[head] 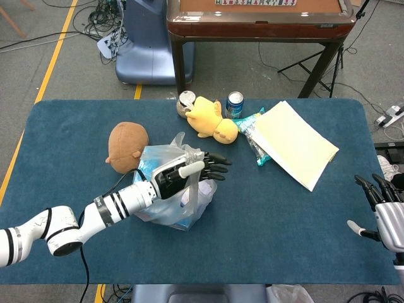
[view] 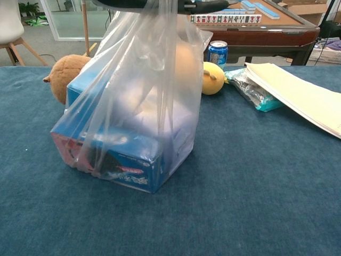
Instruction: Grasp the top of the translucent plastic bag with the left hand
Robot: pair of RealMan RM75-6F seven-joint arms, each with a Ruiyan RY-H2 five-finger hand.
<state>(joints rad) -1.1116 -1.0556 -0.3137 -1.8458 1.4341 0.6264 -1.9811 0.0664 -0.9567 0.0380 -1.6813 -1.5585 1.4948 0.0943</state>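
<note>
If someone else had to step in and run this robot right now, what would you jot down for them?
Left hand: at the top of the translucent plastic bag, bag film gathered up to it; fingers point to the right, so a firm grip is not certain.
Right hand: open, holding nothing, at the table's right edge.
Bag: upright on the blue cloth table, with a blue snack box inside. The brown plush toy sits just behind it.
Done: reach to the bag top.
Left: confirm the grip on the top is closed and secure.
</note>
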